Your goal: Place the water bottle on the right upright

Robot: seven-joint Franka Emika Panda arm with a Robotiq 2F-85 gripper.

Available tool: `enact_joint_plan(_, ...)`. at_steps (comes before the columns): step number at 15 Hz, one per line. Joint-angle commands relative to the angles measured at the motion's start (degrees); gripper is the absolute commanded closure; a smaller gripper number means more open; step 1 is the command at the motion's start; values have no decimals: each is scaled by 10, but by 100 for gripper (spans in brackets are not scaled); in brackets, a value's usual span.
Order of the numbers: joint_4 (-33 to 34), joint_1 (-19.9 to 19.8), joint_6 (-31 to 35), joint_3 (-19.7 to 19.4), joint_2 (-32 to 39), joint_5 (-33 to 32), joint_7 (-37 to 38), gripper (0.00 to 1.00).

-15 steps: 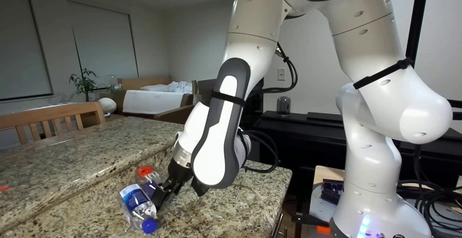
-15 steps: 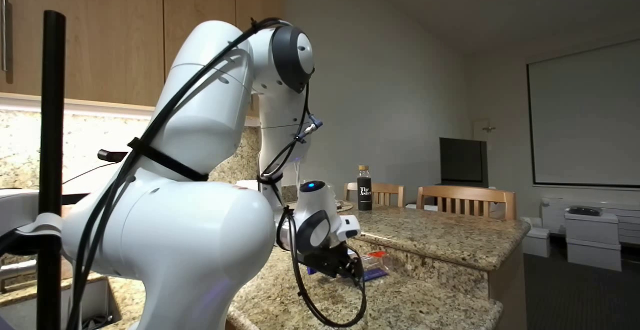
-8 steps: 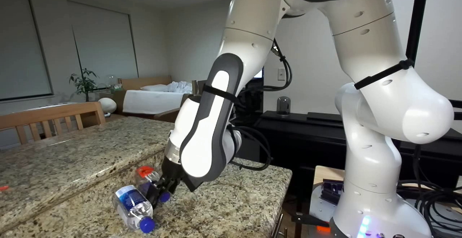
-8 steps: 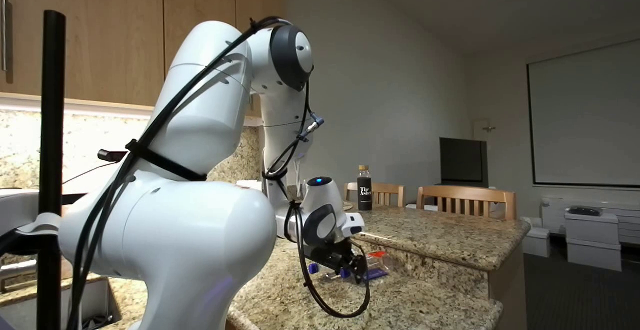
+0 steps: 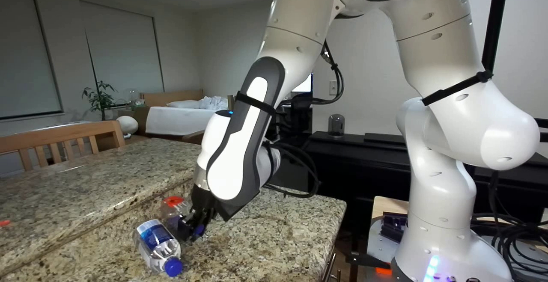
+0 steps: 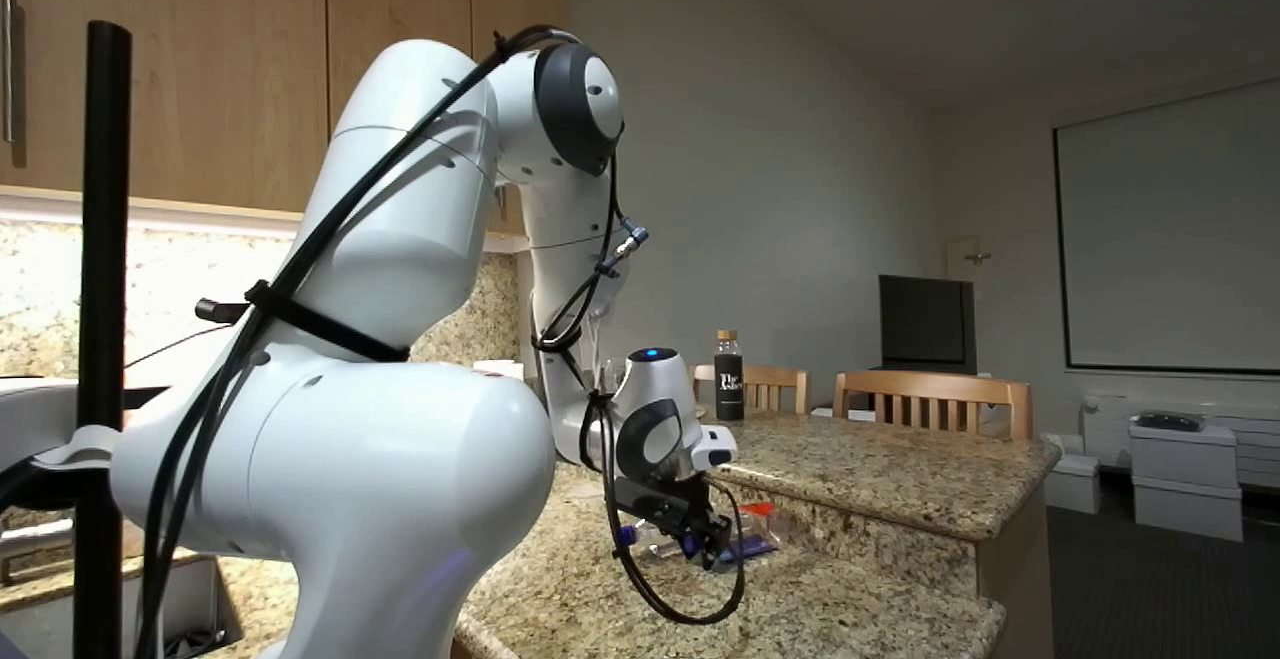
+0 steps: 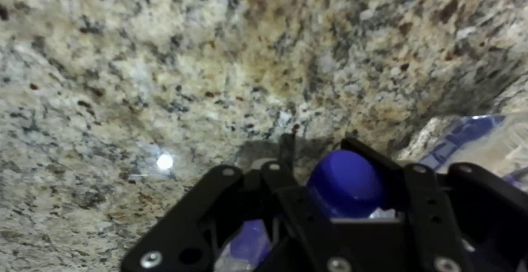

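The water bottle lies on the granite counter; its blue cap sits between the fingers of my gripper in the wrist view. One finger stands right against the cap; on the far side a narrow strip of counter shows near the fingertip, so I cannot tell if both press it. In an exterior view the cap peeks out beside the black fingers, while most of the body is hidden. Left of it lies a second clear bottle, with a wide blue label and blue cap, apart from the fingers.
A clear plastic item with a red top and purple part lies behind the gripper, close to the wall of the raised counter. A dark bottle with a wooden lid stands on that upper level.
The hand has shifted left and turned steeper in an exterior view. The fingers have drawn together around the cap, which has come into sight. The second bottle has shifted slightly left.
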Motion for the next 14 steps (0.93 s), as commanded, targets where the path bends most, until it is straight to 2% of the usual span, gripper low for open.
enact_joint_plan(1, 3, 25, -28, -24, -4, -5, 8, 92)
enact_joint_plan(4, 5, 49, -42, -45, -3, -8, 12, 99)
enact_joint_plan(5, 5, 61, -46, -56, -4, -9, 13, 94)
enact_joint_plan(6, 6, 72, -52, -66, -5, -10, 15, 94)
enact_joint_plan(14, 37, 200, -145, -210, -8, -54, 58, 93)
